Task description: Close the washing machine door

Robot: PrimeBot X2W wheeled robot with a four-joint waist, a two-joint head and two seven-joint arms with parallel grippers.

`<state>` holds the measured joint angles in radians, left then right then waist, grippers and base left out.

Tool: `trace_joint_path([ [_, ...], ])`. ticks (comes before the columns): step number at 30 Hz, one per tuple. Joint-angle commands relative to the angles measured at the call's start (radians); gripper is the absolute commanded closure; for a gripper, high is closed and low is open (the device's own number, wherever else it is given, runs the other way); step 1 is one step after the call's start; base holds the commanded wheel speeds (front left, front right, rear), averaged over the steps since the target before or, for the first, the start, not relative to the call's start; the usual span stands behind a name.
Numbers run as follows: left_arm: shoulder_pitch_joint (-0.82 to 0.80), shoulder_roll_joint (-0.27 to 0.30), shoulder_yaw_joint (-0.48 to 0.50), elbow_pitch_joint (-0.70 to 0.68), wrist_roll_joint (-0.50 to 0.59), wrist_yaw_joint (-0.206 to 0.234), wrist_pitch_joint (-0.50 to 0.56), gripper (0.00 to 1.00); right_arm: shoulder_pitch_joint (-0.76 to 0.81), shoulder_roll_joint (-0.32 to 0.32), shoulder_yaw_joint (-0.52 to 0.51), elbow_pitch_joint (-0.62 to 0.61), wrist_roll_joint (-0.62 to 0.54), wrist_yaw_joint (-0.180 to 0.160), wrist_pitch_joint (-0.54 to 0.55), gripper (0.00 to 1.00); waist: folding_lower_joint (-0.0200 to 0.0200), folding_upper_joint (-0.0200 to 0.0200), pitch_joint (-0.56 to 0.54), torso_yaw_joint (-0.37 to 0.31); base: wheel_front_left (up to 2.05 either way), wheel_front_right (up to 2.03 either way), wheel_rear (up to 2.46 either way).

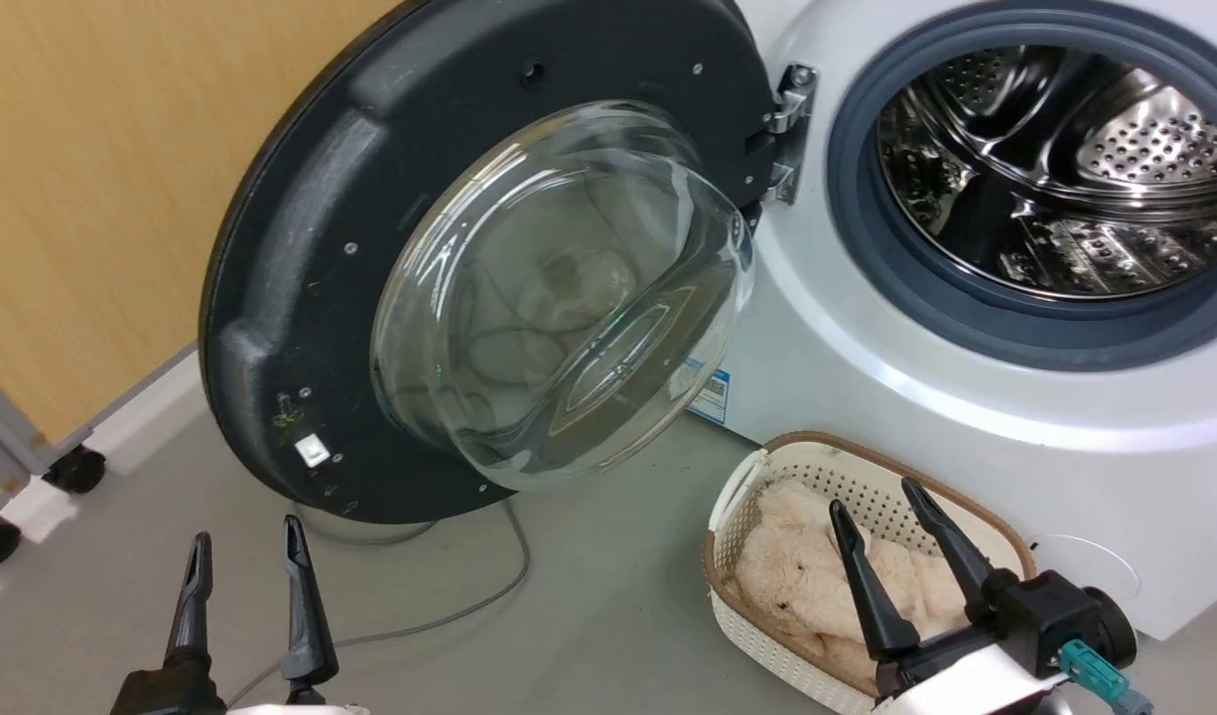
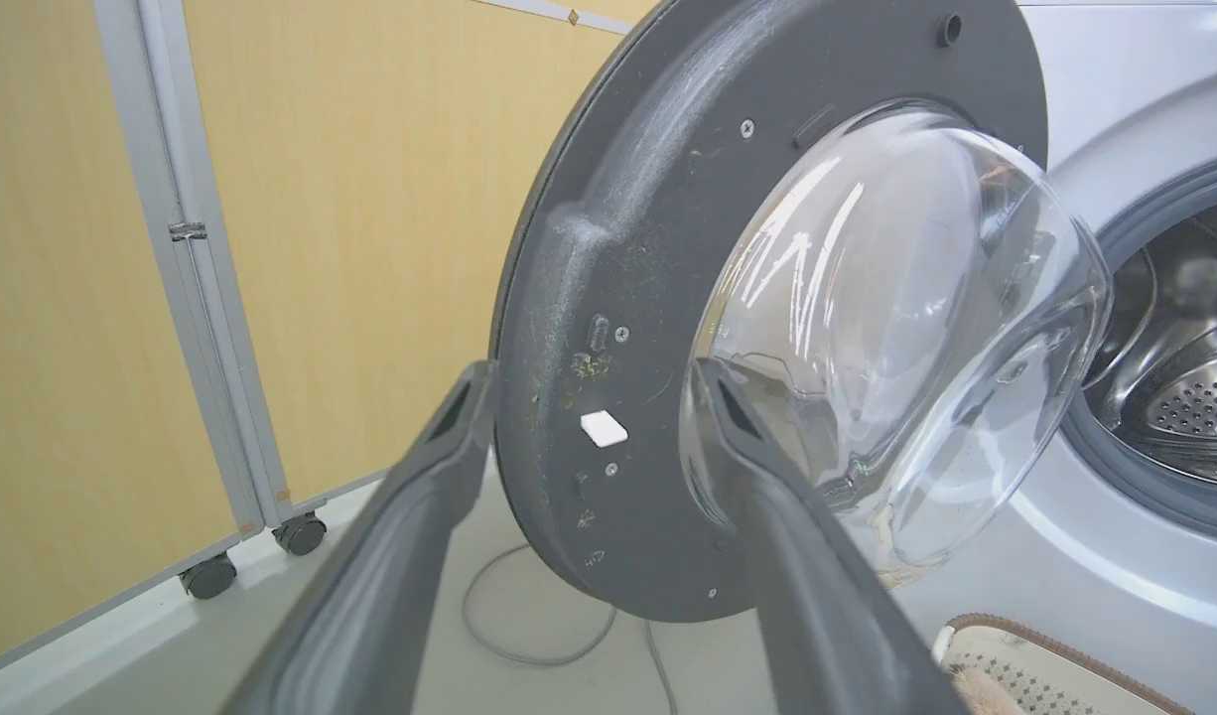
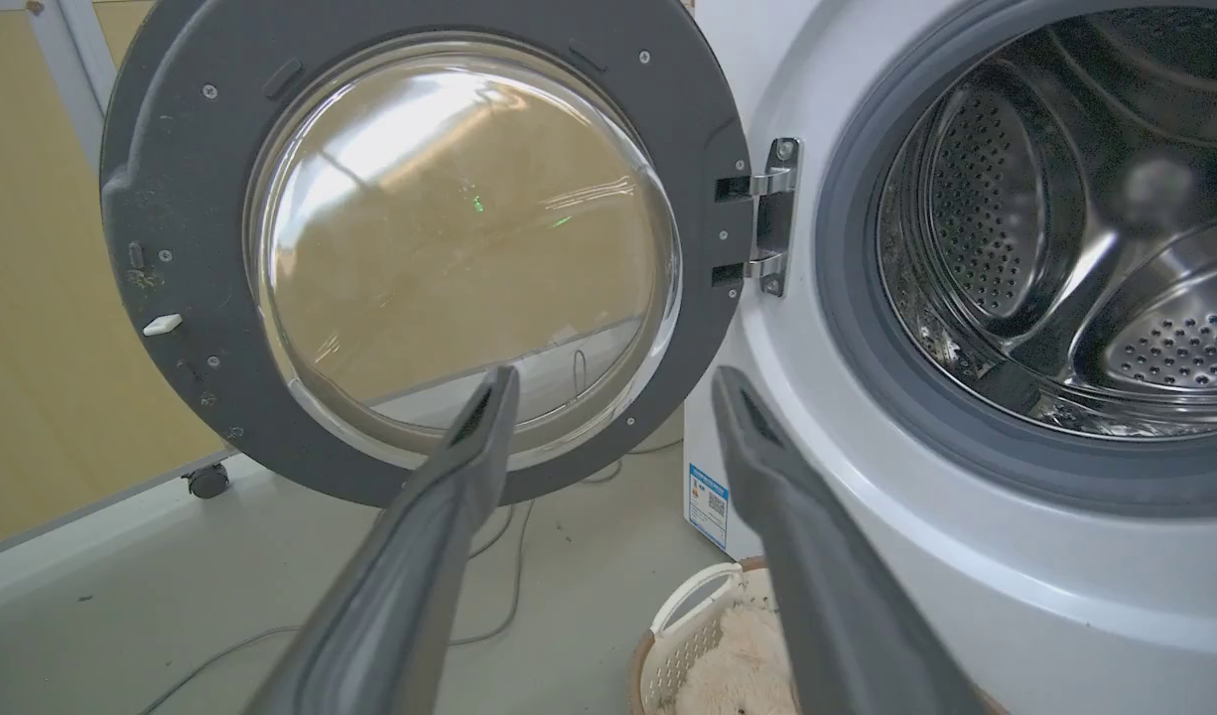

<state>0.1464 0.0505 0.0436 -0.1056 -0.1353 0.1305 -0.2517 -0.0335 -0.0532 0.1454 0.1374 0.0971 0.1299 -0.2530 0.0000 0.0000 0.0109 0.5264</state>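
The washing machine door [image 1: 301,288] stands swung wide open to the left, its black inner rim and bulging clear glass bowl [image 1: 559,298] facing me. It hangs on a metal hinge [image 1: 789,129] from the white washing machine [image 1: 867,338], whose steel drum [image 1: 1065,169] lies open. My left gripper [image 1: 246,541] is open at the lower left, below and short of the door's lower edge. In the left wrist view the door [image 2: 618,298] shows between the open left gripper [image 2: 594,382] fingers. My right gripper [image 1: 872,497] is open over the basket; the right wrist view shows the door [image 3: 172,248].
A white plastic basket [image 1: 747,616] holding a beige plush toy [image 1: 797,566] sits on the floor before the machine, under my right gripper. A grey cable [image 1: 470,606] runs across the floor beneath the door. A wooden partition on castors [image 1: 72,467] stands at the left.
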Motion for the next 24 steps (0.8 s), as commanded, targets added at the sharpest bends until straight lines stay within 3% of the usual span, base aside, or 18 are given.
trace_joint_path([
  [1,0.017,0.0,0.002,-0.006,-0.006,0.005,-0.01,0.0,-0.013,0.003,0.003,0.004,0.003,0.001,-0.009,0.0,0.0,0.0,0.0,0.005,0.0,0.0,0.0],
  [8,0.017,0.0,0.0,-0.003,0.002,-0.006,-0.01,0.01,-0.005,0.003,0.001,0.001,0.0,0.001,-0.009,0.0,0.0,0.0,0.001,0.005,0.0,0.0,0.0],
  [9,0.016,0.0,0.0,-0.003,0.004,-0.01,-0.01,0.54,-0.004,0.003,0.001,0.001,0.0,0.001,-0.009,0.0,0.0,0.0,0.0,0.005,0.0,0.0,0.0],
  [10,0.014,0.0,0.002,-0.004,0.006,-0.015,-0.01,0.88,-0.003,0.003,0.001,0.001,0.0,0.001,-0.009,0.0,0.0,0.0,0.0,0.005,0.0,0.0,0.0],
  [11,0.01,0.0,0.006,-0.009,0.009,-0.02,-0.01,1.0,-0.002,0.003,0.001,0.0,0.0,0.001,-0.009,0.0,0.0,0.0,0.0,0.005,0.0,0.0,0.0],
  [17,-0.03,0.006,0.069,-0.056,0.016,-0.062,-0.01,1.0,0.005,0.003,-0.006,-0.009,-0.009,0.001,-0.009,0.0,0.0,0.0,0.01,0.004,0.0,0.0,0.0],
  [24,-0.192,0.118,0.207,-0.011,-0.041,-0.165,-0.01,1.0,0.017,0.003,-0.037,-0.03,-0.038,0.001,-0.009,0.0,0.0,0.0,0.041,0.002,0.0,0.0,0.0],
])
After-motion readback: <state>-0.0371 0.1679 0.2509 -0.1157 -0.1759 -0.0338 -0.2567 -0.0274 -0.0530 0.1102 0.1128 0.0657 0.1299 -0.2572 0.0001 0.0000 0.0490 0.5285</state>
